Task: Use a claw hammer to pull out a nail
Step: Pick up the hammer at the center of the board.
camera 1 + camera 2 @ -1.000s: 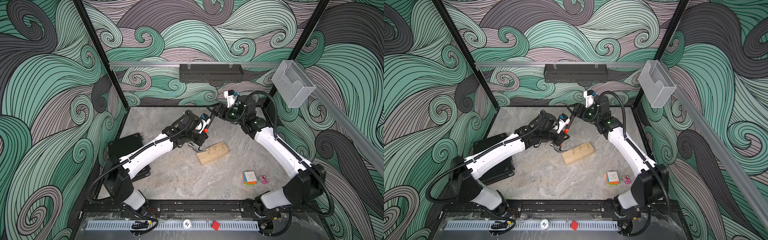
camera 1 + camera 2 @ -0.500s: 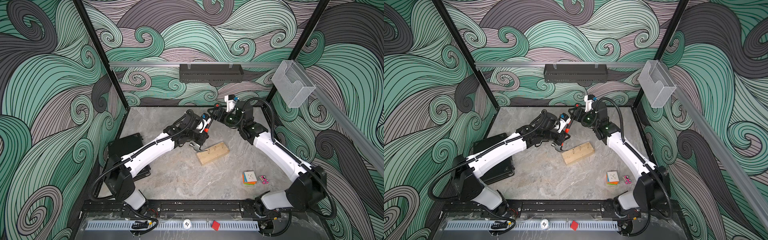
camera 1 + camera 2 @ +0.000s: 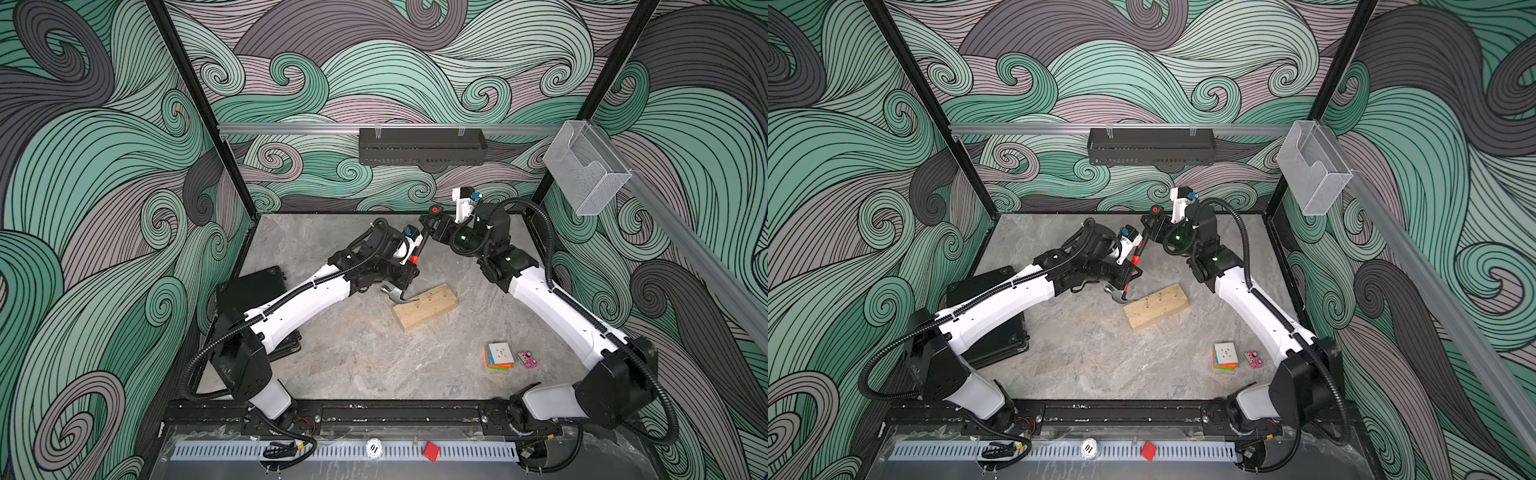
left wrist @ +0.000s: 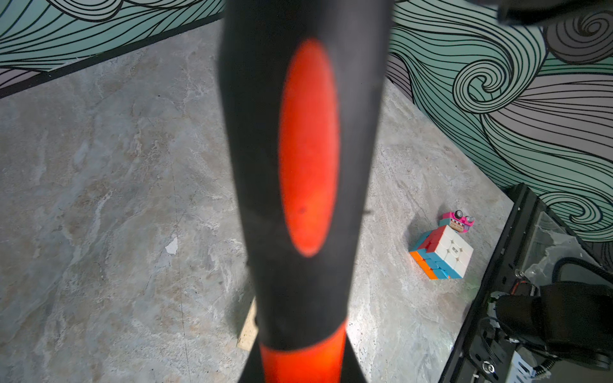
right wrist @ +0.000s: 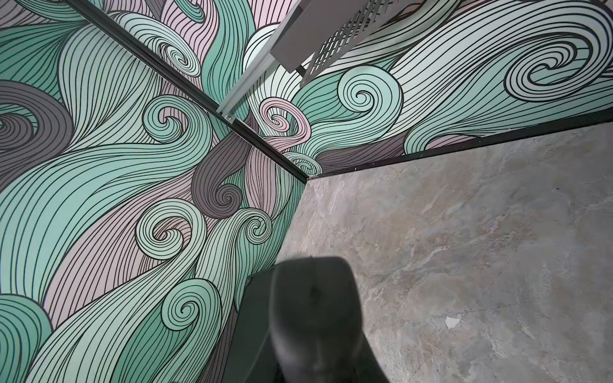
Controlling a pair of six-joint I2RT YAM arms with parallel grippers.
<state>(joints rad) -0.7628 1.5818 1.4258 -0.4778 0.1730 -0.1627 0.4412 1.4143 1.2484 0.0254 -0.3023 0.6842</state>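
Note:
The claw hammer [image 3: 395, 292] stands nearly upright, its grey head low and the claw tip at the left-most nail [image 3: 417, 298] in the wooden block [image 3: 434, 309]. My left gripper [image 3: 409, 272] is shut on the orange-red shaft; in the left wrist view the handle [image 4: 308, 149] fills the middle, with dark fingers [image 4: 355, 368] flanking it. My right gripper [image 3: 430, 227] is shut on the black handle end, which shows as a blurred dark shape [image 5: 315, 298] in the right wrist view. In a top view the head [image 3: 1115, 293] meets the block [image 3: 1158, 309].
A colourful cube [image 3: 498, 355] and a small pink toy [image 3: 527, 358] lie at the front right. A black case [image 3: 253, 291] sits under the left arm. A black shelf [image 3: 422, 145] and a clear bin [image 3: 586, 166] hang on the walls.
My right gripper was already at the handle's black end and has closed on it. The left arm and the hammer head have barely moved.

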